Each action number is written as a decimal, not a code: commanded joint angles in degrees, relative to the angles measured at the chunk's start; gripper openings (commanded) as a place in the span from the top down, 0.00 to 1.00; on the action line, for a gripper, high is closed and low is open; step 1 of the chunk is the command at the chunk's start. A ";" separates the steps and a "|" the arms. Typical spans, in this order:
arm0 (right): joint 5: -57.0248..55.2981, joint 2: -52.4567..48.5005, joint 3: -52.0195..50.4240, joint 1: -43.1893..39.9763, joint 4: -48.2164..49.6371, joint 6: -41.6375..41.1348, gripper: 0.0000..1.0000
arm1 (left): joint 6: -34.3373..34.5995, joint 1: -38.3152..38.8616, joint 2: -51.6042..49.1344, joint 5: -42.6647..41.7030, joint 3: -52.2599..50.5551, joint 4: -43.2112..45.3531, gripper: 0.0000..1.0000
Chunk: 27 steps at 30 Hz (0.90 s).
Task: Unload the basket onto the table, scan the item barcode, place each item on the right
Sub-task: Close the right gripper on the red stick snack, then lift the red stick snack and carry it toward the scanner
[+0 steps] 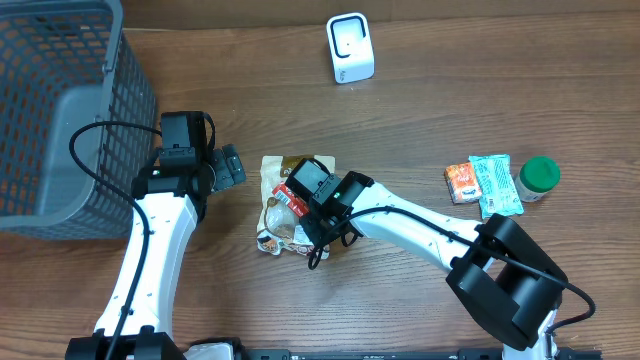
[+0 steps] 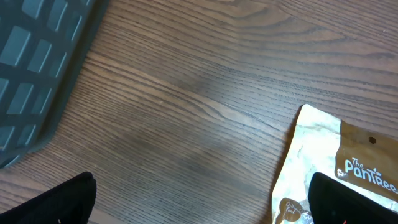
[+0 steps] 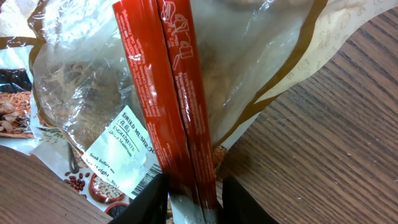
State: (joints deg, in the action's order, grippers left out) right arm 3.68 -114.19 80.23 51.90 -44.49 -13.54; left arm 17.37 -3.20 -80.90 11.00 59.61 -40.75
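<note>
Brown wood-grain worktop (image 1: 420,110), grey plastic mesh basket (image 1: 60,110) at far left. Mid-worktop lies a clear-and-tan pouch of dried mushrooms (image 3: 74,93). The small white scanner (image 1: 350,48) stands well apart at the far edge. On top of the pouch is the long red flat sachet (image 3: 161,93). My right pincer (image 3: 194,199) is narrow and open around its end; my left pincer (image 1: 235,165) is wide w/ nothing in it, beside the basket. Next, I reckon: pinch the sachet, lift straight up so the pouch doesn't drag along, keep the pinch firm. Can't see the sachet's barcode from here, so find it, then turn that face square to the scanner window.
</note>
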 commanded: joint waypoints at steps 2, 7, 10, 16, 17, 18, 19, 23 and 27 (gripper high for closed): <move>0.44 -1.38 -0.44 0.11 0.50 -0.17 0.70 | -0.22 0.00 -0.07 0.55 0.61 0.07 0.00; 0.46 -1.57 -0.44 0.11 0.85 -0.17 0.85 | -0.22 0.00 -0.07 0.55 0.61 0.07 0.00; 0.42 -1.53 -0.22 0.11 1.05 0.15 0.96 | -0.22 0.00 -0.07 0.55 0.61 0.07 0.00; 0.26 4.20 0.94 -0.26 0.28 3.10 0.96 | -0.22 0.00 -0.07 0.55 0.61 0.07 0.00; 0.24 5.68 0.96 -0.48 -0.04 3.82 0.96 | -0.22 0.00 -0.07 0.55 0.61 0.07 0.00; 0.26 7.63 0.96 -0.74 -0.79 4.90 0.96 | -0.22 0.00 -0.07 0.55 0.61 0.07 0.00; 0.24 9.22 0.96 -1.07 -1.62 5.51 0.96 | -0.22 0.00 -0.07 0.55 0.61 0.07 0.00; 3.13 15.58 0.94 -2.86 -7.61 12.02 0.96 | -0.22 0.00 -0.07 0.55 0.61 0.07 0.00; 12.74 20.35 0.94 -5.20 -13.84 25.05 0.96 | -0.22 0.00 -0.07 0.55 0.61 0.07 0.00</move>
State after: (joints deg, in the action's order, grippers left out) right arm 8.86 -96.99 80.36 48.16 -56.64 0.12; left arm 17.39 -3.20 -80.90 11.00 59.61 -40.75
